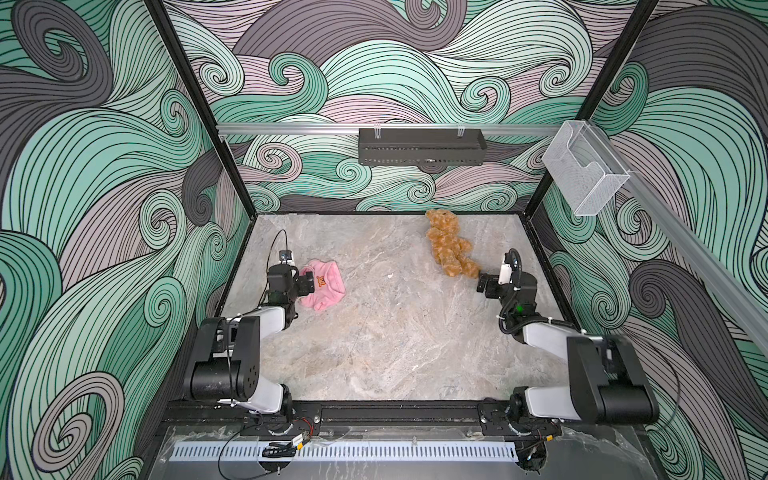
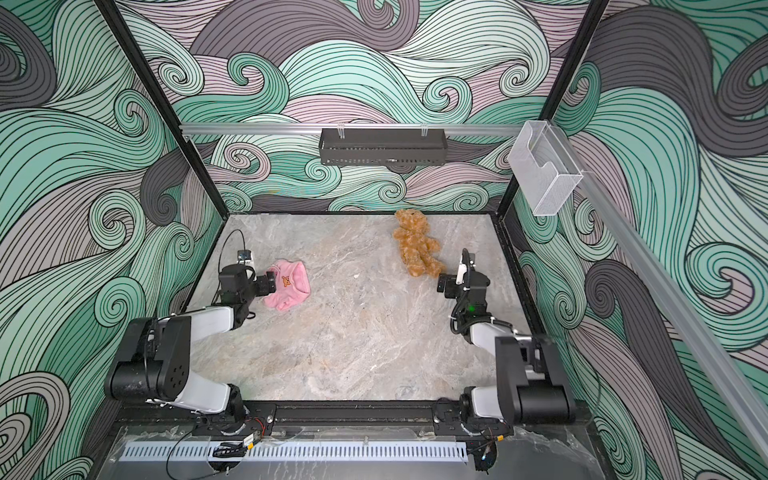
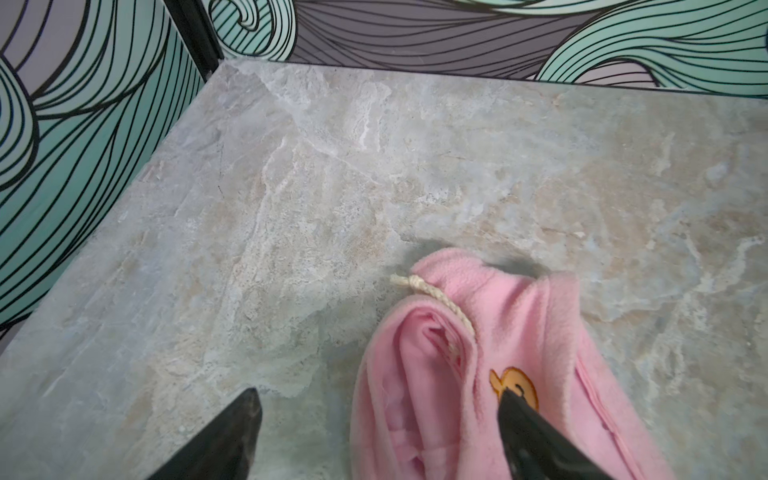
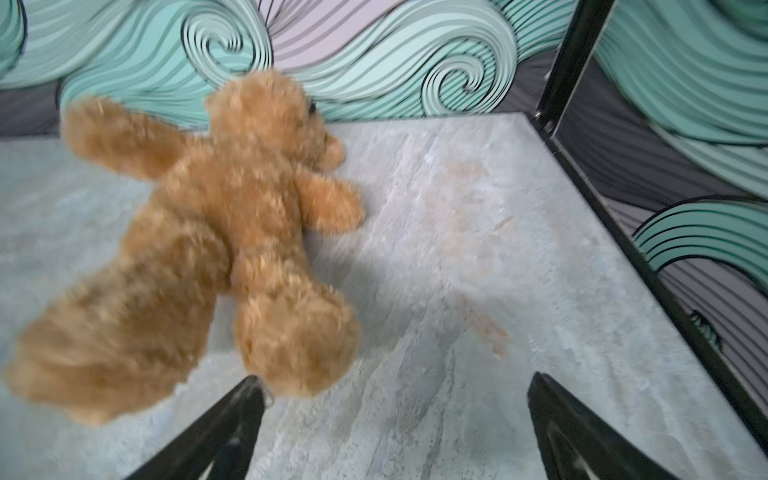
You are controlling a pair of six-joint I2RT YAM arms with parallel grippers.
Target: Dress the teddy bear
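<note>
Swirling green, grey and lilac waves cover the walls (image 1: pixel 83 166) around a grey stone-look table (image 1: pixel 395 332). On the left side, the left arm (image 1: pixel 232 357) reaches forward and low, and the left gripper (image 1: pixel 309 284) sits at the near-left edge of a small pink garment (image 1: pixel 326 286) that lies crumpled on the table. In the left wrist view its jaws stand wide apart and clamp nothing. One fingertip (image 3: pixel 245 415) is over bare table and the other covers part of the orange bear-face patch (image 3: pixel 513 384), so the folded opening of the garment lies between them. A pale knotted cord (image 3: pixel 432 295) runs along that opening. On the back wall, a black slotted basket (image 1: pixel 422 145) hangs from a metal rail. Right of centre and toward the back lies the teddy bear (image 1: pixel 449 245), undressed and well apart from the garment. Its head is close to the back wall and its legs stretch out toward the right arm (image 1: pixel 540 332). The right gripper (image 1: pixel 483 283) is just beside the nearer foot, jaws spread wide and empty. In the right wrist view, which is blurred, the foot meets the tip of one finger (image 4: pixel 249 395), and whether they touch cannot be told. Higher up on the right wall, a white wire-mesh box (image 1: pixel 586 174) is fixed to a rail.
</note>
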